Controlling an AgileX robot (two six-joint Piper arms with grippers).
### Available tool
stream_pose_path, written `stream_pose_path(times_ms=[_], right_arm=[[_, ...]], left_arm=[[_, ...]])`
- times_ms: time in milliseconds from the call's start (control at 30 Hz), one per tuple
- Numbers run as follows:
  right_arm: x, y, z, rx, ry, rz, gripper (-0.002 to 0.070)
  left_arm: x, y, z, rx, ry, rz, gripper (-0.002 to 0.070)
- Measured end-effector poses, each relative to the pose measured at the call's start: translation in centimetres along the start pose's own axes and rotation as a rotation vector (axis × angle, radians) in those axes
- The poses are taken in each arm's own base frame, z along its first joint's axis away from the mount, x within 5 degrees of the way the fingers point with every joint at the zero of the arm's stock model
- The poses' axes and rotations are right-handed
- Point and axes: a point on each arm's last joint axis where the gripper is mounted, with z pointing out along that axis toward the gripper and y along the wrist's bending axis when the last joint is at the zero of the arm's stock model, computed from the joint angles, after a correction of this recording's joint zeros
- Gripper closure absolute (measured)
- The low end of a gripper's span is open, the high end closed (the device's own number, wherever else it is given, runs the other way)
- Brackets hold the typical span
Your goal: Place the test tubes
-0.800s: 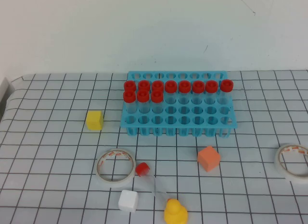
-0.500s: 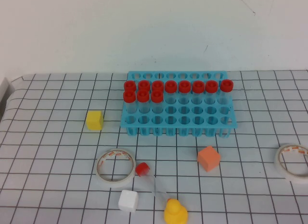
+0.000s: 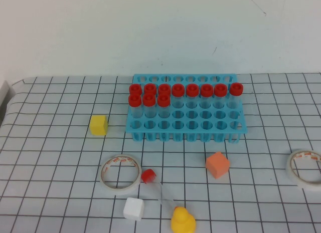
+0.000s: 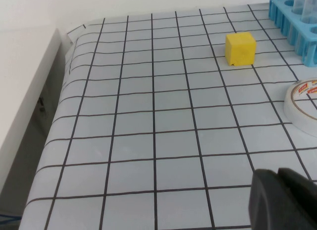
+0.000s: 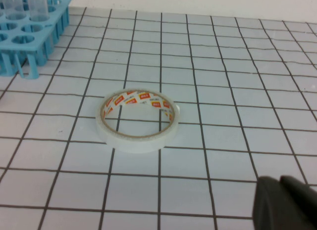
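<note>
Holding nothing, your left gripper (image 4: 285,200) sits closed, yellow cube (image 4: 240,48) well ahead | your right gripper (image 5: 287,203) closed, tape roll (image 5: 136,120) ahead | test tube (image 3: 156,187) lies outside rack (image 3: 183,137)

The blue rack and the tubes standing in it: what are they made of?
Blue rack: looks like moulded plastic, with an even matte colour. Tubes: clear walls, plastic or glass, can't tell which; red caps look plastic. Left gripper and right gripper, both shut, sit low over the gridded table.
</note>
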Motion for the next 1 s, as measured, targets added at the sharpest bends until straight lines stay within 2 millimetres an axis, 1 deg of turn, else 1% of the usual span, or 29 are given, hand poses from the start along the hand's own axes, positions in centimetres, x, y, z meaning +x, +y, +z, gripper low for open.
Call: stream_pose_path(times_ms=[433,500,567,667,833,1000], right_arm=[[0.0,0.0,0.0,0.000,-0.002,0.000,0.0678],[-0.2,0.0,0.1,-0.002,-0.036,0.000,0.0678],[-0.7,0.1,0.1,-0.005,-0.094,0.000,0.0678],[-2.3,0.1,-0.2,-0.012,-0.275,-0.001,0.0678],[-5.1,0.2,-1.6,-0.026,-0.621,-0.002,0.0678],[-6.5,0.3,-2.9,-0.034,-0.833,-0.005,0.0678]], left_arm=[[0.0,0.0,0.0,0.000,-0.002,-0.002,0.0676],[-0.3,0.0,0.0,-0.003,-0.033,0.000,0.0676],[-0.7,0.1,0.0,-0.006,-0.079,0.000,0.0676],[-1.9,0.1,-0.2,-0.014,-0.216,0.000,0.0676],[-4.2,0.3,-1.0,-0.030,-0.487,0.000,0.0676],[-5.9,0.4,-2.2,-0.044,-0.716,0.000,0.0676]])
